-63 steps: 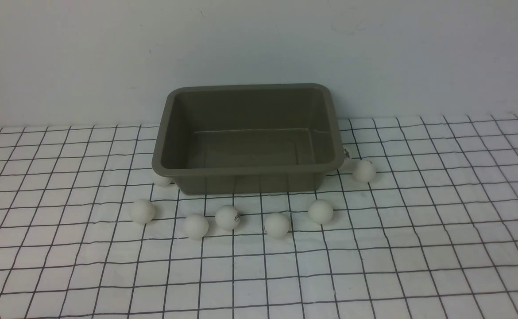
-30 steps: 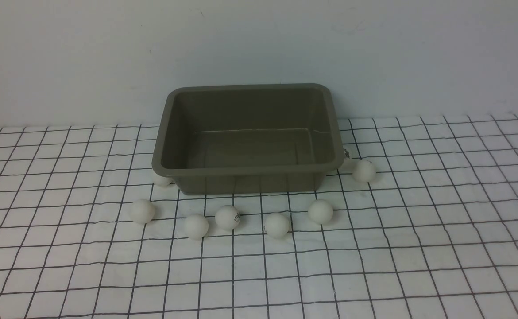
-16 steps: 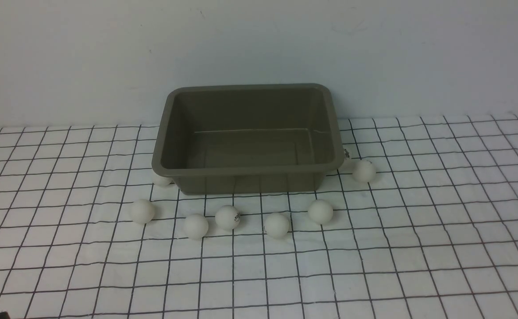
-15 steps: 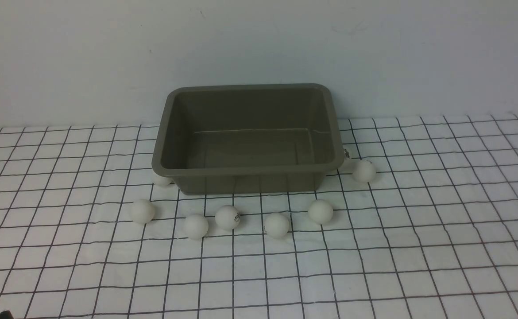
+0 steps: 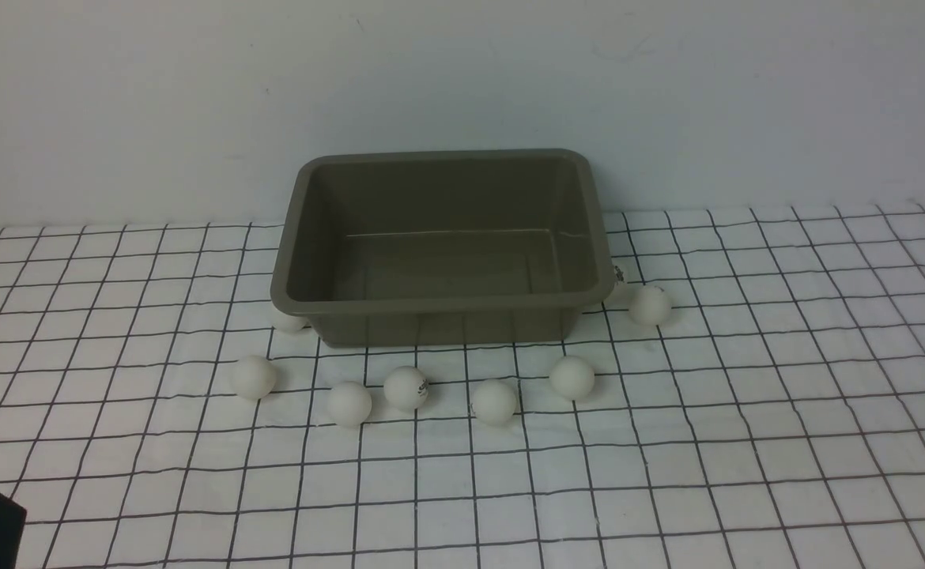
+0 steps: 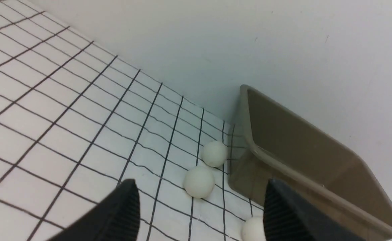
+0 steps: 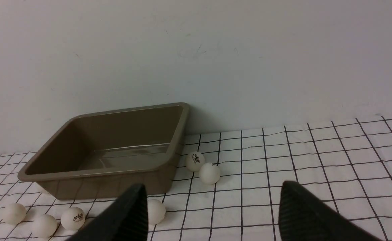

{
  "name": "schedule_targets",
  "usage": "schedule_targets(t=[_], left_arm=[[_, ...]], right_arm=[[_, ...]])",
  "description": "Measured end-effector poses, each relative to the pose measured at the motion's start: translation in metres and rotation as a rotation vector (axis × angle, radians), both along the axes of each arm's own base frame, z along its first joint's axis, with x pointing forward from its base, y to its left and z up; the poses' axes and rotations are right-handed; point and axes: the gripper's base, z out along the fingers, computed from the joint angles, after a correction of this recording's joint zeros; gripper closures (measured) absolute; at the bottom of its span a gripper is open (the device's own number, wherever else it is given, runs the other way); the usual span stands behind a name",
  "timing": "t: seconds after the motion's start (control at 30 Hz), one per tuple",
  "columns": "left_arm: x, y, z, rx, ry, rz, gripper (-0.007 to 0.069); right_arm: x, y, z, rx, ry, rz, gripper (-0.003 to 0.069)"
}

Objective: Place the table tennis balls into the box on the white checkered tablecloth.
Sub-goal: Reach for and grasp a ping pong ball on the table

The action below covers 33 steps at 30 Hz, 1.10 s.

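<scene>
A: Where are the small matte white table tennis balls (image 5: 494, 401)?

B: All are outside the olive-grey rectangular plastic box (image 5: 439, 303), which stands empty at the centre of the front view. Five lie in a loose row just below its near wall on the white checkered tablecloth (image 5: 747, 442). Others sit by the box's lower corners, partly hidden by it.

A: And the grippers?

B: The left gripper (image 6: 201, 182) shows only as a black tip in the front view's lower left corner. In its wrist view the jaws are apart and hold nothing, and the leftmost ball of the row (image 5: 254, 377) appears between them, some way ahead. The right gripper (image 7: 212, 185) is also spread wide and empty.

A: How does the robot do this step well?

B: The left arm probably takes that leftmost ball first. It should centre the ball between the fingers, come down close to the cloth and close gently across the widest part, since an off-centre touch would roll the ball away. Then it should lift over the flared rim and release low, so the ball does not bounce out.
</scene>
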Motion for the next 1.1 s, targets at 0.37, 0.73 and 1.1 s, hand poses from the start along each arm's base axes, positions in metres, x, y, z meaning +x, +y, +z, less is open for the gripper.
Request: schedule_targets(t=[0.37,0.73,1.1], left_arm=[[-0.008,-0.016,0.052,0.165,-0.056,-0.174,0.0174],[0.001,-0.03,0.122,0.482,0.103,-0.44,0.0174],[0.04,-0.018,0.126,0.616,0.316,-0.491,0.0174]], right_arm=[[-0.001,0.001,-0.003,-0.031,0.026,0.012,0.0186],[-0.002,0.003,-0.007,-0.11,0.062,0.049,0.0186],[0.027,0.014,-0.008,-0.168,0.16,0.208,0.0186]])
